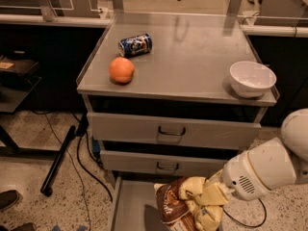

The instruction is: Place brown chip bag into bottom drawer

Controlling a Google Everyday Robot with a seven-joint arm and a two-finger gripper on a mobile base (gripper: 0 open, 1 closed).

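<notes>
The brown chip bag (169, 206) is dark brown and crinkly, held at the bottom of the camera view. My gripper (199, 202), with pale yellow fingers, is shut on the bag's right side. It holds the bag just above the bottom drawer (126, 205), which is pulled open and shows a flat grey floor. My white arm (262, 170) comes in from the right. The bag's lower part is cut off by the frame edge.
Two upper drawers (171, 131) with dark loop handles are closed. On the cabinet top lie an orange (121, 70), a blue drink can (135, 44) on its side and a white bowl (252, 78). A black pole and cables (62, 153) lie on the floor at the left.
</notes>
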